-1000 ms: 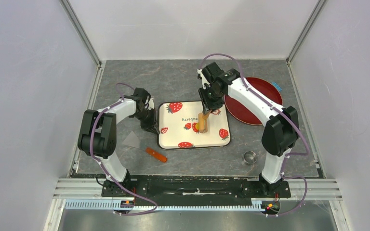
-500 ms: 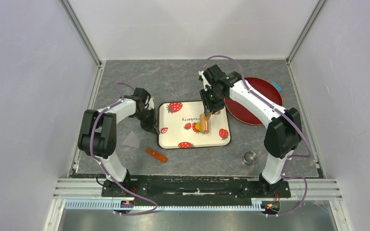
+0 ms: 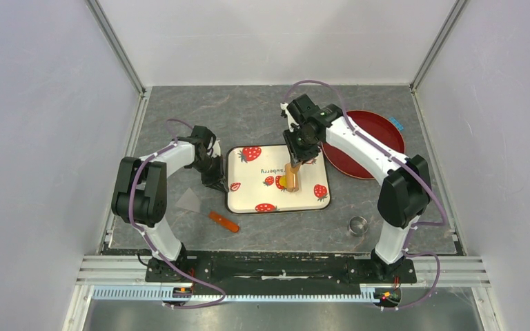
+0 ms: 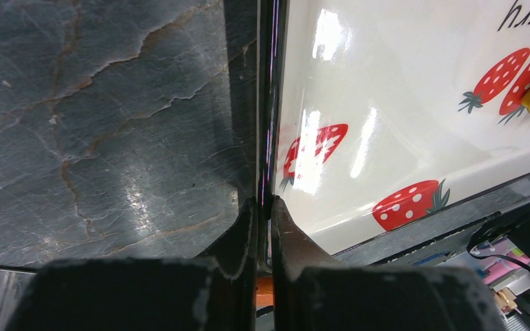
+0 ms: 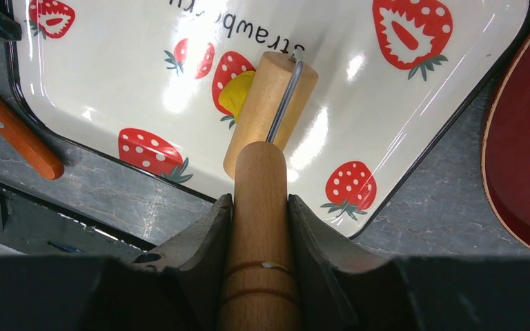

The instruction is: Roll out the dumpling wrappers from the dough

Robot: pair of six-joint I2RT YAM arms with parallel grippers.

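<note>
Right gripper (image 5: pixel 259 207): clenched on the handle of the wooden roller (image 5: pixel 270 103), one finger on each side of it. The roller's barrel lies on the tray (image 3: pixel 245 200).

Left gripper (image 4: pixel 266 207): pinched shut on the tray's thin black rim, at the tray's 9 o'clock edge.

Dough (image 5: pixel 238 93): one small yellow lump near the tray's centre, touching the barrel and showing at its side.

Surface: dark grey veined stone tabletop (image 3: pixel 248 114). The tray on it is glossy white with red strawberry prints.

Room: pale walls stand on three sides, with metal posts in the far corners. The arm bases sit on a rail at 6 o'clock.

Around the tray:
- Red plate (image 3: pixel 369 134) at 2 o'clock, just beside the tray's corner.
- Metal ring cutter (image 3: pixel 358 224) at 4 o'clock, apart from the rim.
- Orange-handled tool (image 3: pixel 223 221) at 7 o'clock, near the corner.
- Pale flat sheet (image 3: pixel 190 200) at 8 o'clock.

Open room: bare stone runs from the tray's 12 o'clock edge to the back wall. A narrower strip lies at 6 o'clock, before the rail.
</note>
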